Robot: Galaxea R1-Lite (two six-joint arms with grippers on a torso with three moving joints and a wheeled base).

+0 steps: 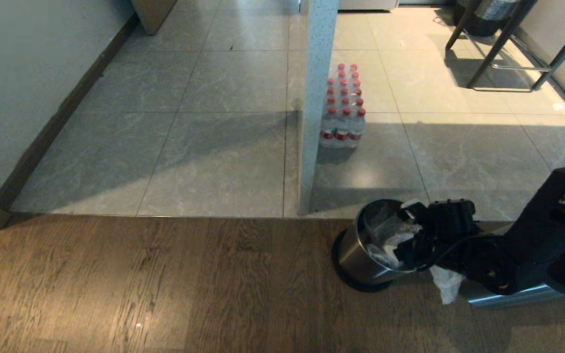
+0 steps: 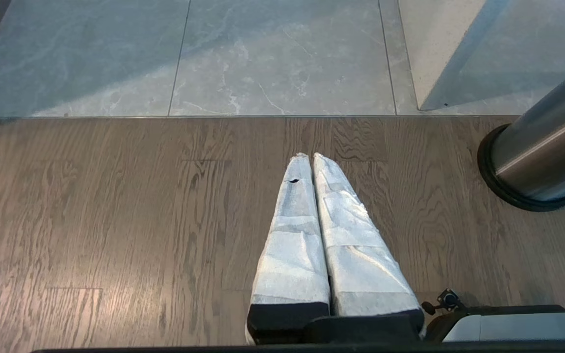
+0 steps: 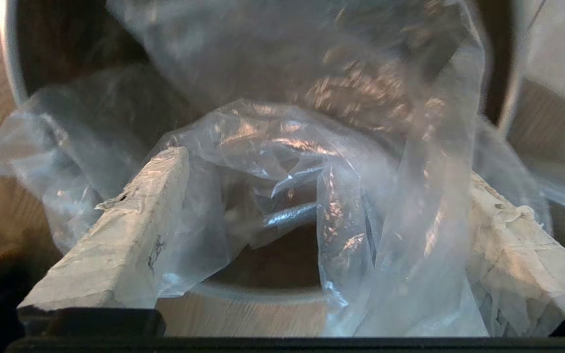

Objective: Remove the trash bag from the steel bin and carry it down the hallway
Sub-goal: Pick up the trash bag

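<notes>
The steel bin (image 1: pixel 361 255) stands on the brown wood floor (image 1: pixel 140 289), just short of the seam where the pale tiled floor (image 1: pixel 223 147) of the hallway begins. It stands upright, its dark mouth facing up. A clear trash bag (image 1: pixel 393 240) sits crumpled in its opening, and a loose flap of the plastic hangs outside the rim down toward the wood floor.

The right tool (image 1: pixel 410 233) is at the bin's mouth, reaching in from the robot's right side. In the right wrist view its 2 taped fingers (image 3: pixel 130 230) stand wide apart, with folds of the trash bag (image 3: pixel 312 171) bunched between and over them; they are not clamped on the plastic. The bin's rim (image 3: pixel 10 73) shows around the bag in that view.

The left tool (image 2: pixel 310 159) hangs over the wood floor, well apart from the bag, its 2 white-wrapped fingers pressed together with nothing between them. The steel bin (image 2: pixel 542 157) and its black base ring show at the edge of the left wrist view.

Beyond the seam, a white pillar (image 1: pixel 314 108) rises from the tiles, and a shrink-wrapped pack of red-capped water bottles (image 1: pixel 344 105) stands just beside it. Dark chair legs (image 1: pixel 503 44) stand farther off on the tiles.
</notes>
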